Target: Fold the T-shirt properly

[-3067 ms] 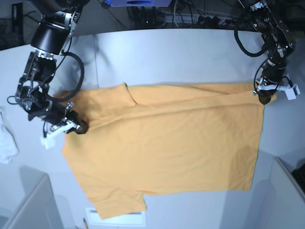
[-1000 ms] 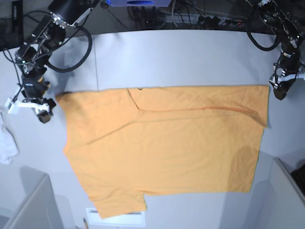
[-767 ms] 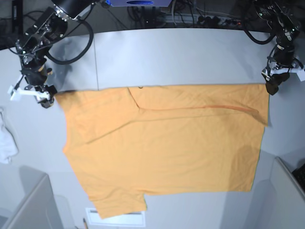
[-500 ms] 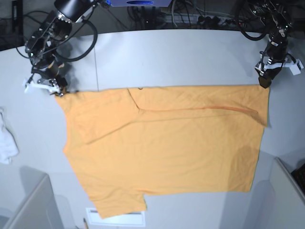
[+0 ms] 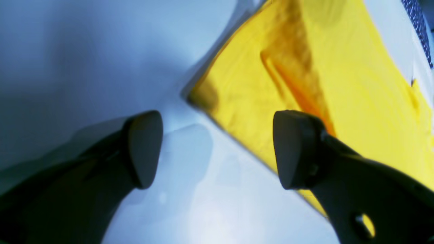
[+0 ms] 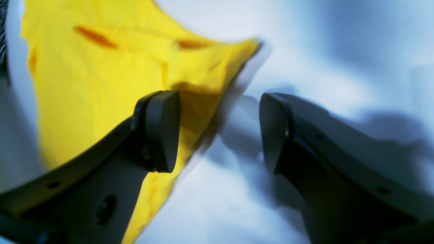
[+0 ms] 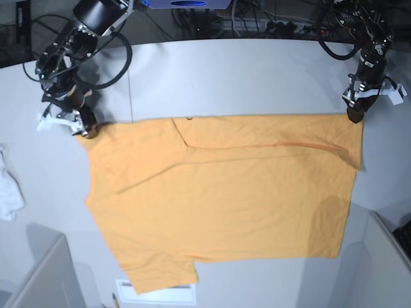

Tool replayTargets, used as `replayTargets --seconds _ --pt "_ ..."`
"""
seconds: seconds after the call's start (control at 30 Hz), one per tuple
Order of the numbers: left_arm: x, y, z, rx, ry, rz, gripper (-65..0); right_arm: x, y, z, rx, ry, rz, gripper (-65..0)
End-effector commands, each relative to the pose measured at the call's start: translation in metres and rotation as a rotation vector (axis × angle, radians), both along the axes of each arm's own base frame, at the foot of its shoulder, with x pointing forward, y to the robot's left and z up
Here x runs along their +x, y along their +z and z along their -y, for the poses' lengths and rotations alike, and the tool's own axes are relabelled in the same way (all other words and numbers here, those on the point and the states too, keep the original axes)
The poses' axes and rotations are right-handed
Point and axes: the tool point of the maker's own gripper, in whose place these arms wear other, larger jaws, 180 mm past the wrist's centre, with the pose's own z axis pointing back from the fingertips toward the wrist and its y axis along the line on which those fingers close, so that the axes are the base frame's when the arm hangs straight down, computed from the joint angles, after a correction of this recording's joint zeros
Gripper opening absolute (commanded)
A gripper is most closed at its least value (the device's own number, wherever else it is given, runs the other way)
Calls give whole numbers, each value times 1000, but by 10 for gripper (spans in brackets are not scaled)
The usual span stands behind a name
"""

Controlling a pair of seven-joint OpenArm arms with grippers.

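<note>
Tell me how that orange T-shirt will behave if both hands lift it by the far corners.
The T-shirt is probably limp: it lies flat with soft creases, so it should drape and sag between the left hand and right hand. It looks thin, likely light. Its folded-over top strip may fall open when lifted.

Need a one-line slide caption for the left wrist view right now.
Open left gripper poised over a corner of the yellow-orange T-shirt lying on the white table.

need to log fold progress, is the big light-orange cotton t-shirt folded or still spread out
Partly folded. The light-orange cotton T-shirt lies flat on the table with its top strip doubled over along a crease; the lower sleeve still sticks out.
</note>
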Motion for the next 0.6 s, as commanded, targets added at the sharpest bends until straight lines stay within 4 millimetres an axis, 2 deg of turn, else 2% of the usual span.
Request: replayTargets --seconds 0.0,0.1,0.17,0.23,0.47,0.57 --pt "4 13 -7 26 2 37 -165 9 14 3 -8 -5 53 -297" --pt "4 12 -7 25 2 35 -165 14 14 2 7 -8 60 -300" --pt "8 15 -7 25 2 47 -165 20 5 -4 44 -8 48 -302" --pt "12 16 -7 23 3 55 -165 23 1 -1 46 -20 46 -302" --pt "15 -5 -5 -39 25 35 -165 19 -13 2 50 -49 27 -302" --pt "26 -14 -1 -81 31 40 -165 20 -13 3 46 -47 27 -302"
